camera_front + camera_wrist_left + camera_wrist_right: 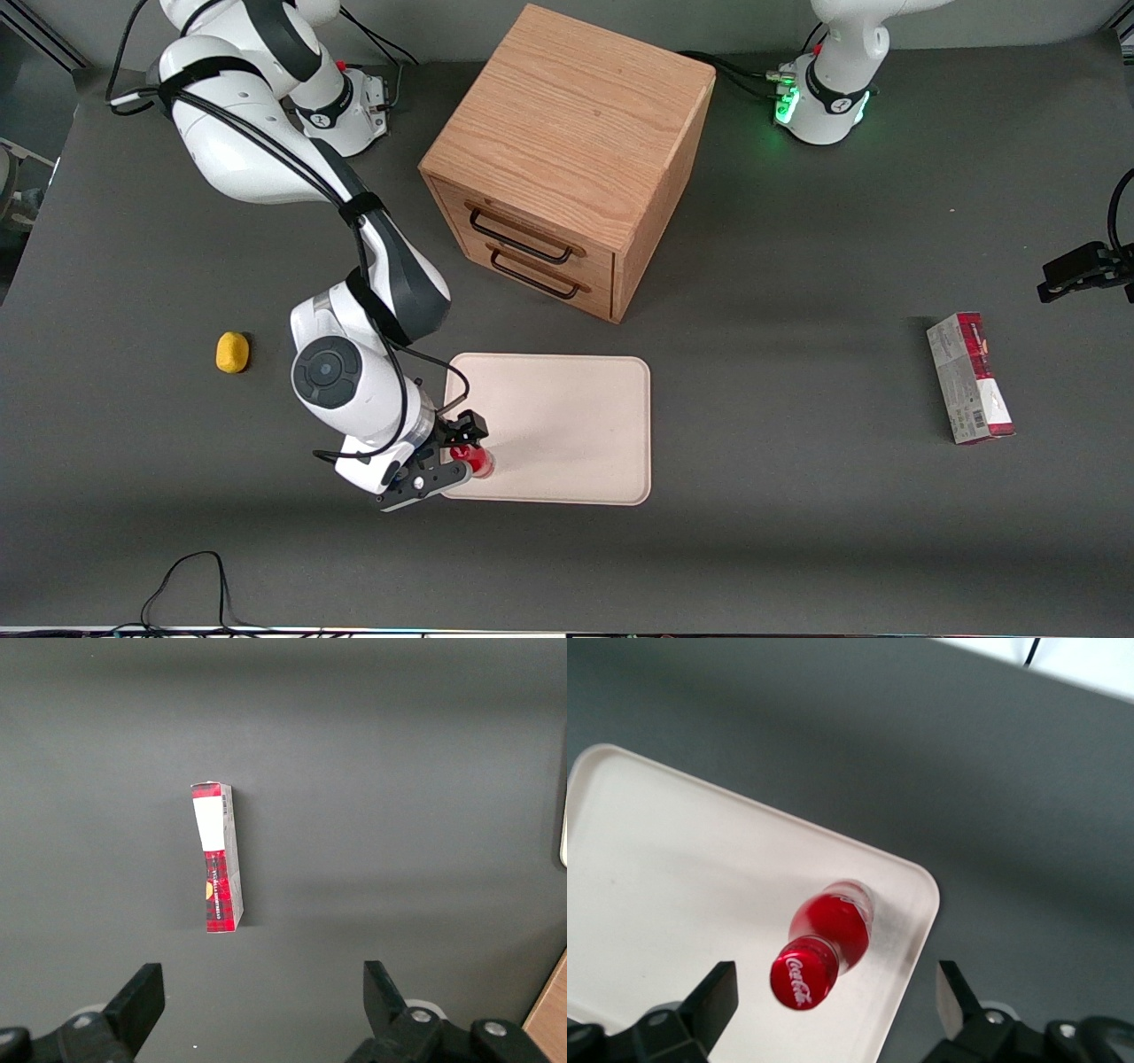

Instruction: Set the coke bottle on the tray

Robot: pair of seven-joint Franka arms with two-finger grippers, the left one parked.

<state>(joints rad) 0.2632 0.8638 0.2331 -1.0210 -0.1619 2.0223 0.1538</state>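
The coke bottle [479, 461], small, red, with a red cap, stands upright on the cream-white tray [567, 416], in the tray's corner nearest the front camera at the working arm's end. The right wrist view shows it from above [828, 939], cap toward the camera, on the tray [682, 877] close to its rounded corner. My gripper [456, 456] is just above the bottle and open [835, 997]. Its fingers [713, 997] stand wide on either side of the cap without touching it.
A wooden drawer cabinet [567, 159] stands farther from the front camera than the tray. A yellow lump [232, 352] lies toward the working arm's end. A red-and-grey carton [970, 378] lies toward the parked arm's end; it also shows in the left wrist view [218, 857].
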